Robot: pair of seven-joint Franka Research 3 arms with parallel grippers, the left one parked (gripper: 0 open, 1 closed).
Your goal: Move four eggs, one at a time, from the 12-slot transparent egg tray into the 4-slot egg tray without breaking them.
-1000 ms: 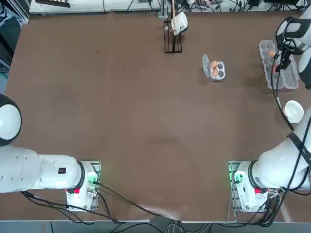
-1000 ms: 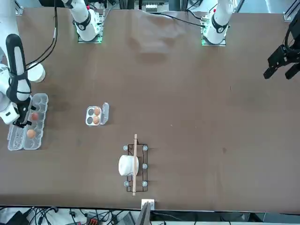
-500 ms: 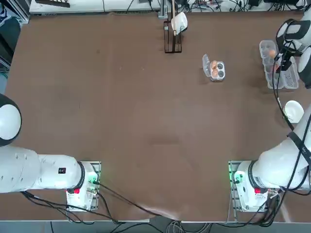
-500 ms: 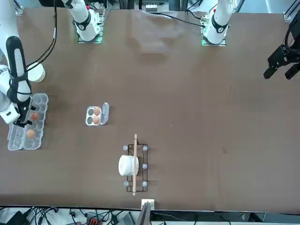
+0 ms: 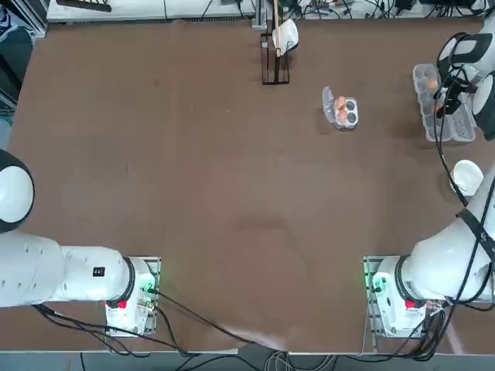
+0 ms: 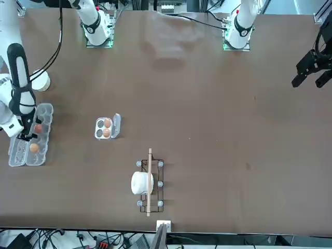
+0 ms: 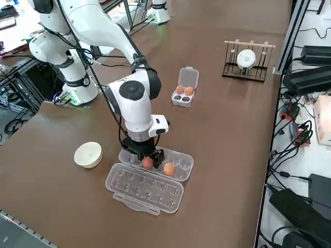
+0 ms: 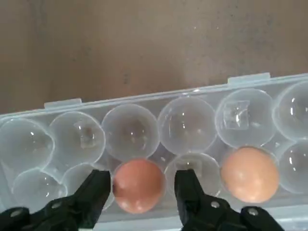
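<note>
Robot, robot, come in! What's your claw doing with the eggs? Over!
Right gripper open, straddling an egg in the 12-slot tray. Second egg beside it. Two eggs in the 4-slot tray. Nothing blocking.

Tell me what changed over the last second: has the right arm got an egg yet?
Not yet. The right gripper shifted slightly over the long tray and now has open fingers on either side of one egg, not closed on it. The other egg in that tray and the two eggs in the small tray stayed put.
</note>
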